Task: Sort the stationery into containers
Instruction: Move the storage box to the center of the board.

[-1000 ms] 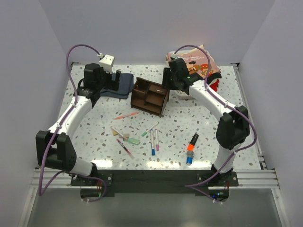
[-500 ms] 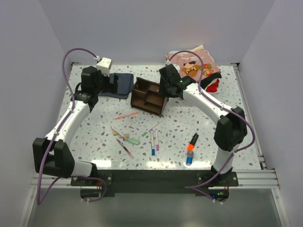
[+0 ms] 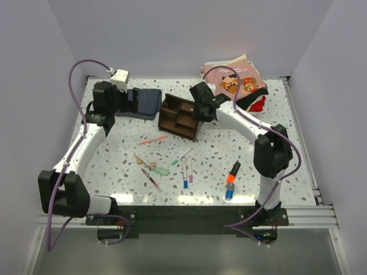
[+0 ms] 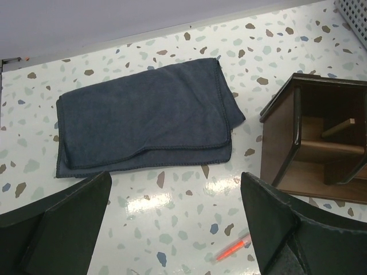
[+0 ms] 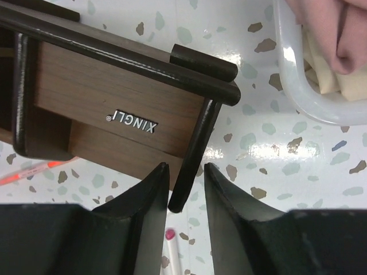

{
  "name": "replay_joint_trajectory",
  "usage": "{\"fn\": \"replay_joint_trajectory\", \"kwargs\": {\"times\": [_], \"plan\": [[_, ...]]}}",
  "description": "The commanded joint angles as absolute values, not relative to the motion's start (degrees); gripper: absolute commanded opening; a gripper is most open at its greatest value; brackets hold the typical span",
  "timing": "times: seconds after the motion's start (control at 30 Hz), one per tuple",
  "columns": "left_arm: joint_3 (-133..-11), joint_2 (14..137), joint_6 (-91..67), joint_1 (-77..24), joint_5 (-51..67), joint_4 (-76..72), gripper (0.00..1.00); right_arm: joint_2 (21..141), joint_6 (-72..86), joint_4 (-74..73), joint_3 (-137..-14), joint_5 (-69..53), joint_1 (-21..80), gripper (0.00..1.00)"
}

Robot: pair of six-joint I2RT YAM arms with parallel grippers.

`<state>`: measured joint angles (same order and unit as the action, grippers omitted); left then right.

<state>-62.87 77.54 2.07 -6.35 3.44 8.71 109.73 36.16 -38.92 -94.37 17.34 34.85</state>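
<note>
Black fingers (image 5: 143, 200) of your right tool (image 5: 184, 182) stand narrow, one on each side of a dark upright rail at the corner of the dark brown wooden desk organiser (image 5: 114, 97). Neither view settles whether the pads are already pressing on that rail. Just past that corner is the rim of the white bin (image 5: 292, 86) holding pink clothes, near the organiser but apart from it. Your left tool (image 4: 172, 229) hangs wide open and empty near the far left corner of the desk, with the dark blue folded cloth (image 4: 143, 114) ahead of it.

You should count the sorting as barely begun. No pen or eraser shows in the compartments you can see, though your right arm hides part of them. Everything lies loose on the speckled white desk (image 3: 120, 172), between the organiser and the near edge:

- an orange-pink pen (image 3: 153, 139), nearest the organiser
- a green-capped pen (image 3: 182, 156)
- a blue-capped thin pen (image 3: 184, 173) and a pink-capped thin pen (image 3: 190, 169), side by side
- a dark red pen (image 3: 151, 179)
- a pale green eraser (image 3: 162, 171) with a tan eraser (image 3: 152, 167) just beside it
- the thick black-orange marker (image 3: 233, 171), toward the near right corner, with the tiny blue-capped bottle (image 3: 229, 193) just beside its near end

Every item is left for you to move. The step in hand looks like steadying or shifting the organiser, not loading it.
</note>
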Motion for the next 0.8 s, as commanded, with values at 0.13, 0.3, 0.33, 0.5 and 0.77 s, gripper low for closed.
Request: {"fn": "replay_joint_trajectory", "kwargs": {"times": [0.13,0.3,0.33,0.5,0.77], "plan": [[-61.96,76.81,0.44,-5.62,5.71,6.94,1.0,111.61,32.61,-34.98,-98.7,21.08,34.63,0.0],[-62.05,78.13,-1.49,-5.62,7.21,7.21,1.0,114.6,31.03,-31.83,-102.64,21.89,33.05,0.0],[-62.22,78.4,-1.49,-5.62,7.38,7.21,1.0,115.04,30.85,-31.56,-103.35,22.06,32.87,0.0],[-62.67,79.1,-2.11,-5.62,8.17,7.56,1.0,119.52,30.15,-30.24,-110.11,23.82,31.91,0.0],[-62.67,79.8,-2.02,-5.62,8.35,8.26,1.0,124.19,28.39,-29.01,-115.93,24.43,30.06,0.0]]}}
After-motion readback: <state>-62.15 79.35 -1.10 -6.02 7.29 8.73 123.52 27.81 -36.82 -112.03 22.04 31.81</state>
